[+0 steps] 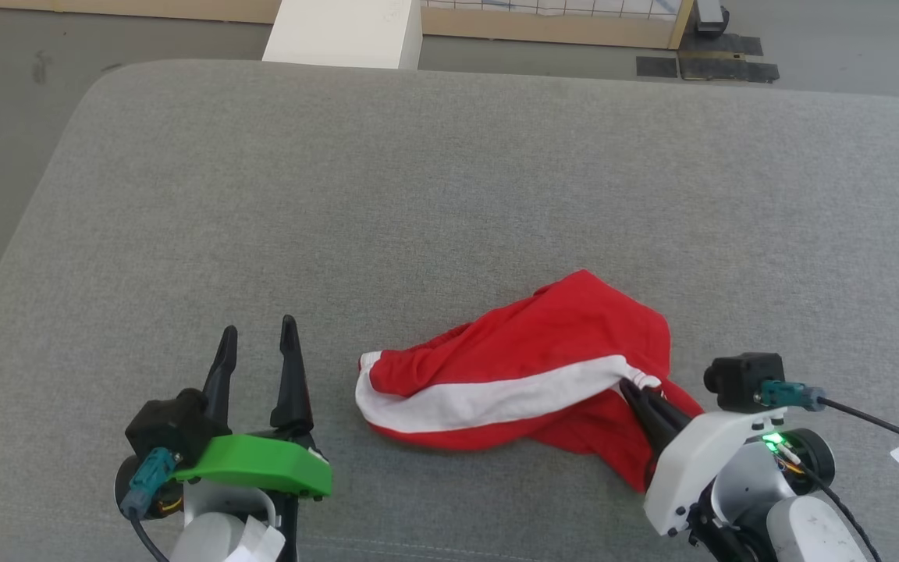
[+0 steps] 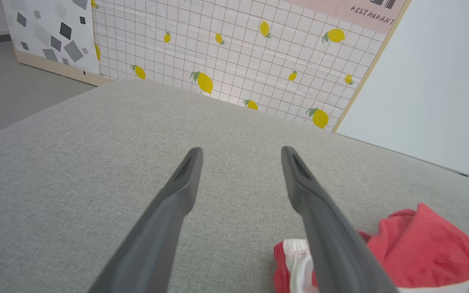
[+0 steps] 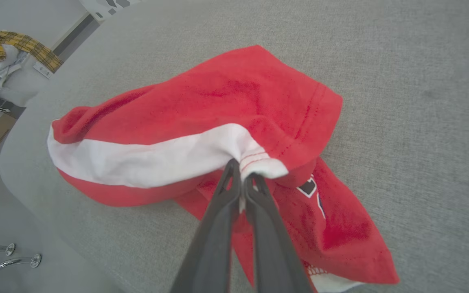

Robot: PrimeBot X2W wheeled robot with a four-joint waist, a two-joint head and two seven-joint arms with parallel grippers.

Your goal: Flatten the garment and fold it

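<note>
1. The red shorts [image 1: 527, 367] are seen lying crumpled on the grey upholstered surface [image 1: 418, 195], toward the robot's right and near its front edge.
2. The end of the white side stripe [image 3: 136, 158] is pinched between the 2 closed fingers of the right gripper [image 3: 240, 171].
3. The left gripper [image 1: 258, 332] is held empty with its 2 fingers spread wide, beside the shorts but apart from them.

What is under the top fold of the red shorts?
Under the top fold of the red shorts a lower red layer with a small logo shows, lying on the grey cushion. Whatever lies deeper is covered.
</note>
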